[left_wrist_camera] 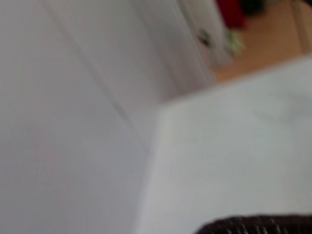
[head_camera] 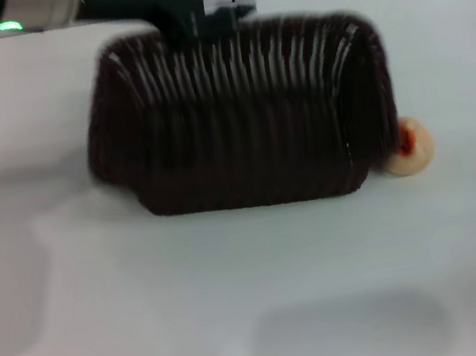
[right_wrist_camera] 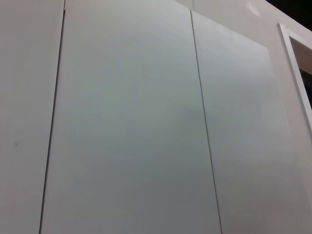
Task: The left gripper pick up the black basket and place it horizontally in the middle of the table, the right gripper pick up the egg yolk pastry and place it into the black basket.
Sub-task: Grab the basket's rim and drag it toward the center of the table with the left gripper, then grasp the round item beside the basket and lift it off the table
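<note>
One black basket (head_camera: 242, 118) fills the middle of the head view, tilted so that its open side faces the camera and its ribbed far wall stands up behind the dark floor. Its lower edge seems to be at or just above the table (head_camera: 244, 323); whether it rests there or is just above it is not plain, since the basket is smeared with motion. The left gripper (head_camera: 197, 16) comes down from the upper left over the top rim of the basket, its black claw part open and empty above that rim near the middle. Behind the claw the silver arm segment shows a green light (head_camera: 9, 26). The egg yolk pastry (head_camera: 408, 148) lies on the table right at the basket's right lower corner, partly hidden by it, its orange-red spot turned toward the basket. In the left wrist view a strip of the basket's woven rim (left_wrist_camera: 258, 225) shows against the white tabletop (left_wrist_camera: 234, 161). The right gripper is out of sight; its wrist camera sees only pale wall panels (right_wrist_camera: 126, 122).
</note>
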`<state>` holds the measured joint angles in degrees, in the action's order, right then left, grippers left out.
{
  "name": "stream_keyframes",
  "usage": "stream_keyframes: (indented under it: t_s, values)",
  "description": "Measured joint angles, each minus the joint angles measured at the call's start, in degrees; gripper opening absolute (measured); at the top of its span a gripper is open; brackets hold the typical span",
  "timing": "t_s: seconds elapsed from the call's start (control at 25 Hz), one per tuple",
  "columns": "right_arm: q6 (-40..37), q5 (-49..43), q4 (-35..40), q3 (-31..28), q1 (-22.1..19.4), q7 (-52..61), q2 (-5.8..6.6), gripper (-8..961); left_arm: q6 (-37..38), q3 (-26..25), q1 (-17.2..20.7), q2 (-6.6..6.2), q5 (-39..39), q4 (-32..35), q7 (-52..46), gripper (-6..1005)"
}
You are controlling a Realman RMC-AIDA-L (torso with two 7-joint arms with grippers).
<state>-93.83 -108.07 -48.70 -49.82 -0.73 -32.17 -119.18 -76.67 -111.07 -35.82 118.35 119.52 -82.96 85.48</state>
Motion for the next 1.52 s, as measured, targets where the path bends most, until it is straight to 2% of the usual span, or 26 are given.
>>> stream_keyframes:
  t_s: [0.2, 0.36, 0.48, 0.64, 0.8, 0.92, 1.0, 1.28, 1.52]
  values:
    - [0.00, 0.14, 0.10, 0.09, 0.02, 0.00, 0.05, 717, 7.71, -2.45, 5.93, -0.29, -10.72, -1.25, 1.37, 417]
    - [0.16, 0.15, 0.05, 0.79, 0.03, 0.00, 0.10, 717, 9.32, -6.78, 10.40, -0.18, -19.15, -1.13, 2.63, 417]
    - [0.49, 0.15, 0.02, 1.48, 0.17, 0.00, 0.09, 717, 9.78, -10.86, 14.26, -0.11, -28.33, 0.52, 4.07, 416]
    - [1.24, 0.15, 0.01, 2.79, 0.51, 0.00, 0.01, 717, 9.86, -16.95, 18.96, -0.11, -44.26, 7.70, 8.26, 416]
    - [2.90, 0.16, -0.65, 5.08, 0.48, 0.01, -0.01, 717, 9.66, -24.17, 20.41, -0.30, -54.35, 18.21, 11.22, 416]
    - [3.90, 0.46, -1.97, 7.81, 0.05, 0.01, -0.06, 717, 9.34, -31.73, 19.87, -0.38, -57.06, 26.75, 12.64, 416]
    - [4.49, 1.24, -3.56, 10.39, -0.50, 0.01, 0.06, 717, 9.69, -35.27, 19.64, -0.42, -57.52, 29.95, 13.80, 416]
    - [8.24, 2.78, -7.46, 16.85, -2.20, -0.43, 0.05, 718, 12.15, -41.01, 20.17, -0.46, -57.85, 31.38, 17.02, 415]
    - [11.46, 6.20, -7.92, 20.66, -1.58, -0.64, 0.25, 718, 13.41, -45.43, 19.31, -0.44, -58.04, 33.33, 18.92, 415]
